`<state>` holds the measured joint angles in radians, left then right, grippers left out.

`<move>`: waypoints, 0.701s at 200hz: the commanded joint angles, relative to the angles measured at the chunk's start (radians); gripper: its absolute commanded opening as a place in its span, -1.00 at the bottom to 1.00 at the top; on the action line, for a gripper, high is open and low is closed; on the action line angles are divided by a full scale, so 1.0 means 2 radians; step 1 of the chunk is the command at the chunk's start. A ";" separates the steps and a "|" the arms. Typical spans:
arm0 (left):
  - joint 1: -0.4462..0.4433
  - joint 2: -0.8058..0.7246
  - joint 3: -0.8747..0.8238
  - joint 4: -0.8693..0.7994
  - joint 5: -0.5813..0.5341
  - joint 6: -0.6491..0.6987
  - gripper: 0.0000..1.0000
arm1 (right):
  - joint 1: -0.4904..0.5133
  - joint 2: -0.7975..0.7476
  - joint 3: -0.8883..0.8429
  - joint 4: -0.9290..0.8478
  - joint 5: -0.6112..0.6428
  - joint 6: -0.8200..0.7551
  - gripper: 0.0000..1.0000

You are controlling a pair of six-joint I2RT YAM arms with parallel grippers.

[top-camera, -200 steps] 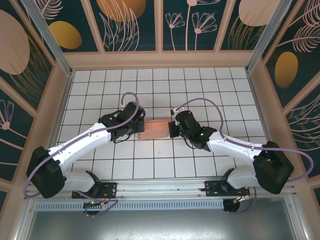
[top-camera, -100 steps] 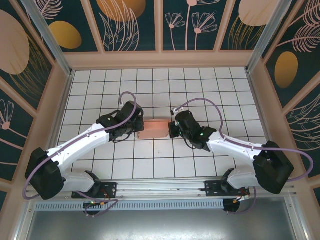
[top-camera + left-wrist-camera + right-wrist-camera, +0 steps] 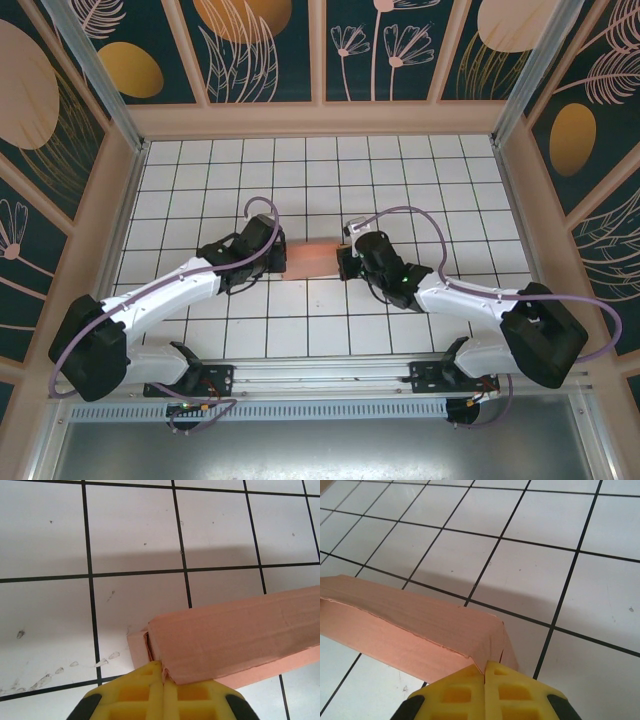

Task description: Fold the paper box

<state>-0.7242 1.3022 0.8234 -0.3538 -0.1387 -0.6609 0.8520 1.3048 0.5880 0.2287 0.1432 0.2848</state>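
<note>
left gripper [image 3: 162, 674] sits at the 9 o'clock end of the paper box [image 3: 312, 259] in the top view, its yellow jaws pressed together on a corner edge of the cardboard. the salmon-pink box, folded into a long closed shape, spans between both arms near the middle of the tiled table [image 3: 200, 170], its shadow falling toward 12 o'clock. right gripper [image 3: 484, 669], at 3 o'clock, pinches the opposite end corner the same way.

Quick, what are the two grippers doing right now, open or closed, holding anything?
Left gripper: closed, tips against one end of the paper box; grip cannot be told.
Right gripper: closed, tips against its other end; grip cannot be told.
</note>
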 commanded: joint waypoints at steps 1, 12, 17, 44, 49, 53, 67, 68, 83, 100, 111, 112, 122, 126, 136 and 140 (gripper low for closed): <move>-0.003 0.019 -0.024 0.012 0.049 0.010 -1.00 | 0.013 0.016 -0.026 0.007 -0.017 -0.011 -1.00; -0.004 0.021 -0.026 0.014 0.053 0.012 -1.00 | 0.015 0.021 -0.028 0.008 -0.016 -0.012 -0.97; -0.004 0.022 -0.025 0.012 0.054 0.013 -1.00 | 0.016 0.020 -0.027 0.006 -0.016 -0.014 -0.96; -0.004 0.022 -0.022 0.010 0.050 0.019 -1.00 | 0.026 -0.002 -0.010 0.000 -0.007 -0.031 -0.78; -0.003 0.022 -0.022 0.009 0.048 0.020 -1.00 | 0.027 -0.008 -0.007 0.002 -0.008 -0.034 -0.70; -0.003 0.022 -0.023 0.009 0.046 0.021 -1.00 | 0.027 -0.014 -0.005 0.004 -0.009 -0.037 -0.62; -0.003 0.025 -0.023 0.006 0.043 0.023 -1.00 | 0.028 -0.037 0.000 0.010 -0.009 -0.037 -0.14; -0.003 0.025 -0.023 0.006 0.043 0.024 -1.00 | 0.028 -0.039 0.000 0.011 -0.009 -0.036 -0.10; -0.004 0.030 -0.023 0.004 0.044 0.028 -0.99 | 0.027 -0.060 0.004 0.018 0.010 -0.029 0.33; -0.003 0.032 -0.020 0.004 0.043 0.030 -0.98 | 0.027 -0.073 0.011 0.022 0.026 -0.023 0.53; -0.004 0.034 -0.021 0.006 0.045 0.031 -0.98 | 0.026 -0.074 0.022 0.015 0.038 -0.015 0.55; -0.004 0.033 -0.021 0.007 0.045 0.031 -0.98 | 0.026 -0.074 0.023 0.015 0.039 -0.014 0.55; -0.003 0.034 -0.020 0.008 0.046 0.033 -0.97 | 0.026 -0.069 0.036 0.004 0.048 -0.007 0.55; -0.004 0.033 -0.020 0.009 0.047 0.034 -0.97 | 0.025 -0.065 0.044 -0.005 0.055 -0.003 0.55; -0.004 0.033 -0.020 0.010 0.048 0.034 -0.97 | 0.024 -0.052 0.059 -0.024 0.065 0.005 0.55; -0.003 0.034 -0.021 0.011 0.048 0.034 -0.97 | 0.023 -0.045 0.066 -0.031 0.069 0.008 0.54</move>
<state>-0.7200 1.3308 0.8085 -0.2577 -0.1009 -0.6121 0.9005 1.1809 0.6373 0.2268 0.1982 0.2504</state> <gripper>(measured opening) 0.046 0.773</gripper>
